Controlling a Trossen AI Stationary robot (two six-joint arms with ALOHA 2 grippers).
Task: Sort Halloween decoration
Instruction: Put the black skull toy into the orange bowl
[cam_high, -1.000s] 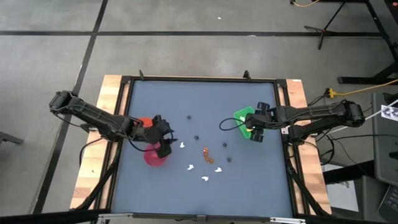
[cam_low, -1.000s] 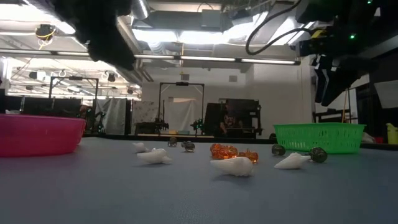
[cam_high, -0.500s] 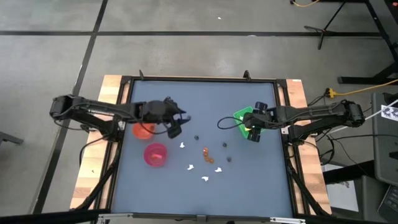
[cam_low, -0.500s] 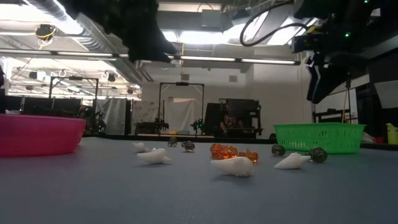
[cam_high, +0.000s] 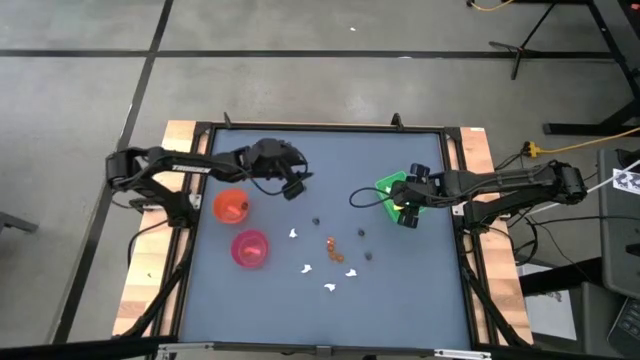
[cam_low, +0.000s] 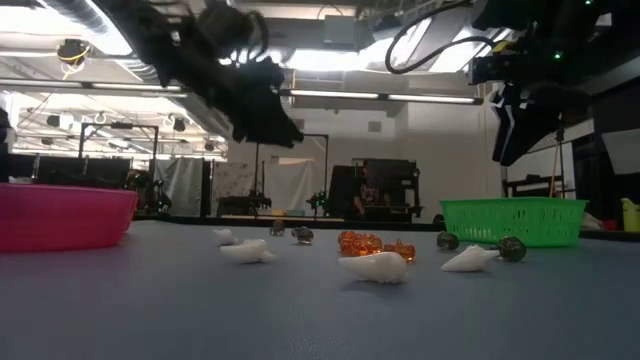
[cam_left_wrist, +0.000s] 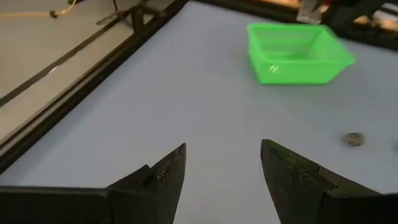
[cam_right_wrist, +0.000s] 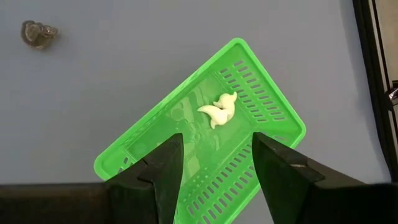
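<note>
Looking down from above, I have the left gripper (cam_high: 296, 186) out over the far middle of the table (cam_high: 400, 290), fingers spread with nothing between them, past the orange bowl (cam_high: 231, 207) and pink bowl (cam_high: 249, 248). The right gripper (cam_high: 410, 208) hangs over the green tray (cam_high: 388, 187), fingers also apart and empty.

Only my right wrist view shows what the tray holds: one white piece (cam_right_wrist: 219, 109) lying on its slotted floor. My left wrist view gives me the tray from the side, with one dark piece (cam_left_wrist: 354, 139) alone on the table near it.

The remaining decoration sits mid-table between the arms: white pieces (cam_high: 329, 288), an orange cluster (cam_high: 333, 250) and dark pieces (cam_high: 368, 255) scattered apart. At table height I see them in a row, white ones (cam_low: 374, 266) nearest, the orange cluster (cam_low: 375, 245) behind.

The table is a blue-grey mat in a black frame with wood at the sides. Beyond it is a workshop with ceiling lights, dark frames and a person sitting far back. Nothing lies between either gripper and the pieces.
</note>
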